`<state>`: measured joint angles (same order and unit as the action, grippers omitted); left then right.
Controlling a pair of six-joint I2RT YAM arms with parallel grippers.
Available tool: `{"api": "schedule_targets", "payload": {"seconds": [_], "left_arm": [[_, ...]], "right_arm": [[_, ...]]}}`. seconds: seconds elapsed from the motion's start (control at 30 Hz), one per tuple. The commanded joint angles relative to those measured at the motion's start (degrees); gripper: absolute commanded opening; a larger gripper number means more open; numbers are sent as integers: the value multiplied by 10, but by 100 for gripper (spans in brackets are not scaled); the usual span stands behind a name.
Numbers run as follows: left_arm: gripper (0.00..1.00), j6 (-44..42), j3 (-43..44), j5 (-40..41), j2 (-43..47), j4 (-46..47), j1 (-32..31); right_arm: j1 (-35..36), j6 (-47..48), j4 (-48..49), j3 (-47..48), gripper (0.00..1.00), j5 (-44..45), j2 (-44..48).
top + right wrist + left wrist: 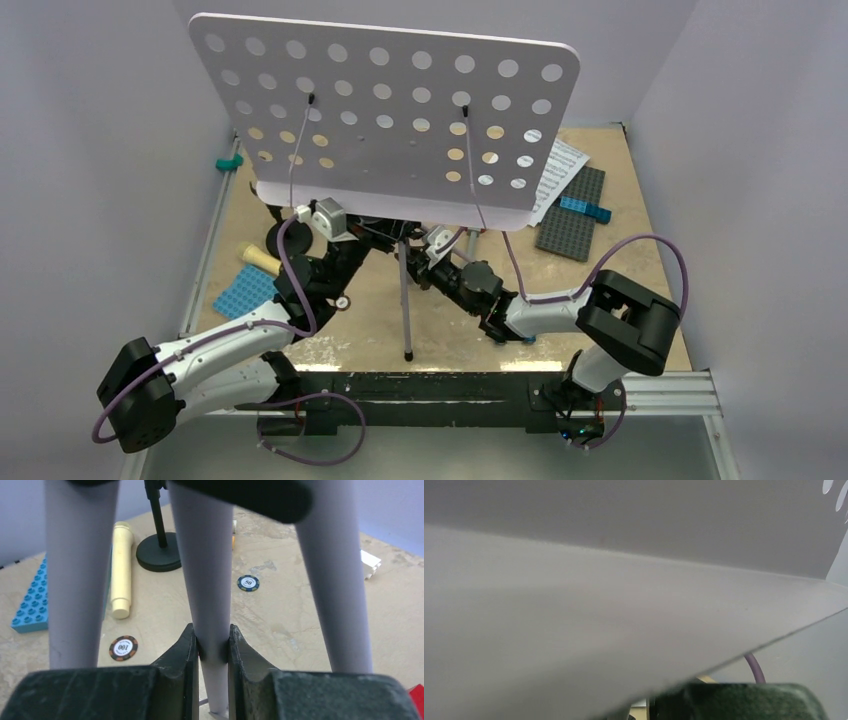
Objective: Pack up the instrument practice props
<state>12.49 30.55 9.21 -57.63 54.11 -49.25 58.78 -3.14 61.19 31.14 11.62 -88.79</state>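
Chip (248, 583) reads 50; other chip (123, 647), 100.

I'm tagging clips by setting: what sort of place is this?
Probably a robot lab test cell: plain pale walls box in a beige marbled tabletop, two arms sit on a black mounting rail, and staged props include a lilac perforated music stand.

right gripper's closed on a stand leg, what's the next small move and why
Probably ease the middle leg inward to start folding: the right gripper is clamped on it, and the music stand stands upright with its legs spread, too bulky to pack.
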Motion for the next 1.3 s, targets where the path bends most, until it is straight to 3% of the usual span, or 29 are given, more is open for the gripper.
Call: {"api": "schedule_targets", "payload": {"seconds": [0.0,0.33,0.9,1.27], "left_arm": [[0,50,-45,19,-27,-210,-5],[0,-26,2,49,16,-207,-5],[0,-85,93,51,21,-203,-5],[0,-98,141,51,37,-230,-5]], "right_arm": [[-4,8,47,18,3,-4,5],[-4,63,46,35,0,14,63],[2,53,-1,69,0,9,149],[12,6,-130,98,0,-34,248]]}}
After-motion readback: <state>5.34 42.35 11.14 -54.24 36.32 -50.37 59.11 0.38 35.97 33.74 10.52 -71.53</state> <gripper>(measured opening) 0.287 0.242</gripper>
